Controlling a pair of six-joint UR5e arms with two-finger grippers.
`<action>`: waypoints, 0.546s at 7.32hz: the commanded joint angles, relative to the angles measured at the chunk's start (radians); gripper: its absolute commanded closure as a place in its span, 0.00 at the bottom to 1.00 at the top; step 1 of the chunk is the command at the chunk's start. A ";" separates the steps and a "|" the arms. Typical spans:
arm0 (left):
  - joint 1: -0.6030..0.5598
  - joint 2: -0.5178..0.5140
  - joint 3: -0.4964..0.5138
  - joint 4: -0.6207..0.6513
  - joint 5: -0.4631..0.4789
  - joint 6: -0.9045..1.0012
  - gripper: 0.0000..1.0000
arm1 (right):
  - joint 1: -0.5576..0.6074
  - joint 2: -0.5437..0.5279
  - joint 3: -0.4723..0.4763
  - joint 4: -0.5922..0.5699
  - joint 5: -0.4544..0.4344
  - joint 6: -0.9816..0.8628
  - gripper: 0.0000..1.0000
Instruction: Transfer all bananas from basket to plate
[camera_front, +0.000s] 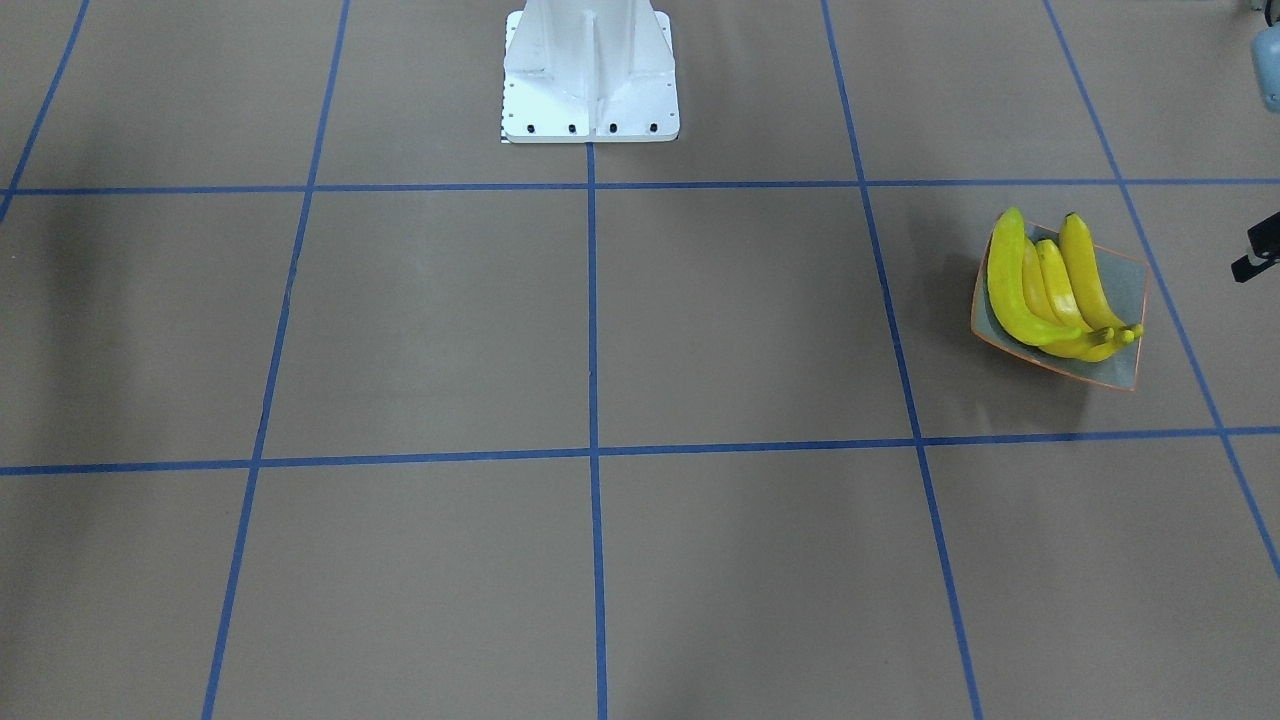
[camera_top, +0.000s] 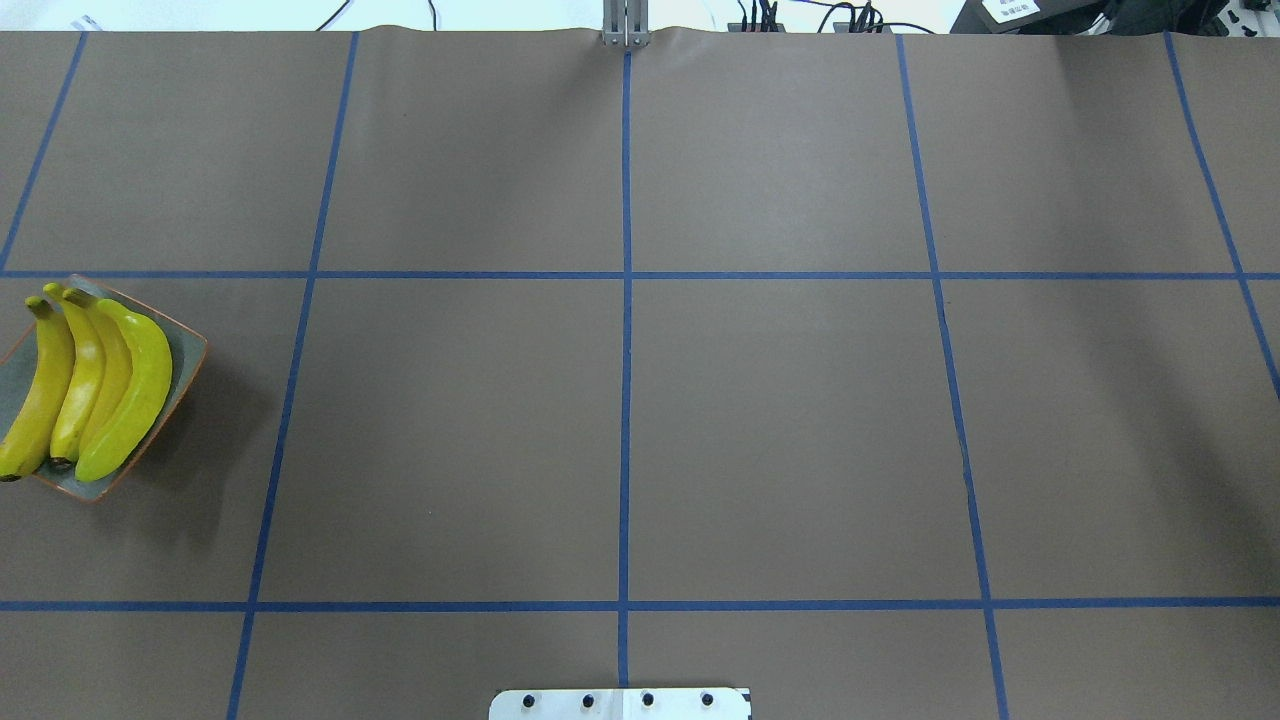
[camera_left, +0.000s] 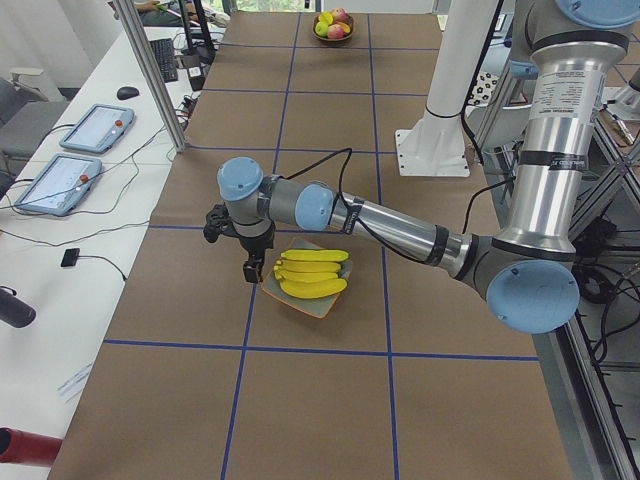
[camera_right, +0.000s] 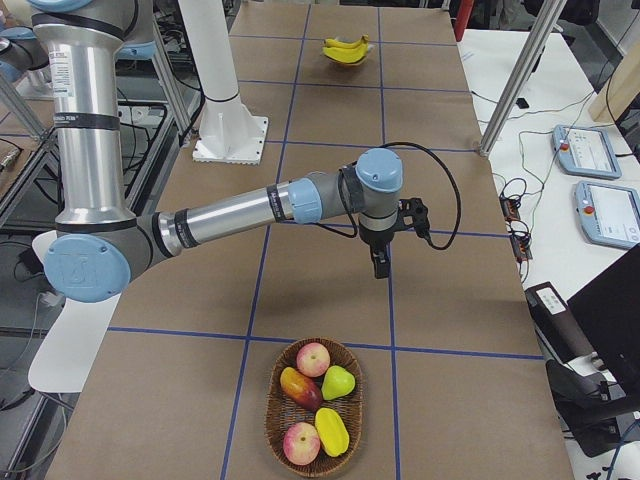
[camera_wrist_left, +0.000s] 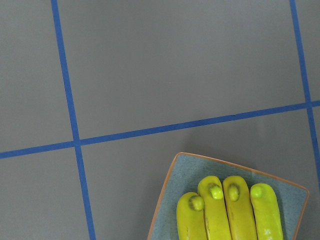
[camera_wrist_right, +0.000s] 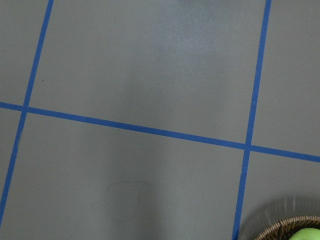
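The left arm (camera_left: 400, 232) reaches out low and level over the desk (camera_top: 780, 420). Its left hand (camera_left: 253, 266) points straight down, clear of the surface; how wide its fingers stand cannot be told. Just beside that hand, on its robot side, the plate (camera_front: 1122, 285) holds four bananas (camera_front: 1040, 295) lying side by side. The right arm (camera_right: 230, 215) stretches out likewise, with the right hand (camera_right: 381, 264) aimed down and its opening also impossible to judge. Near it, toward the desk's end, the basket (camera_right: 272, 405) holds mixed fruit (camera_right: 313, 358).
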 joint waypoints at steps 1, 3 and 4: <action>-0.001 0.021 -0.027 -0.004 0.014 -0.069 0.00 | -0.021 0.023 -0.009 -0.003 0.002 -0.001 0.00; 0.000 0.020 -0.026 -0.010 0.020 -0.067 0.00 | -0.029 0.026 -0.012 -0.003 0.002 -0.001 0.00; 0.003 0.006 -0.008 -0.020 0.024 -0.070 0.00 | -0.035 0.024 -0.012 -0.003 -0.001 -0.001 0.00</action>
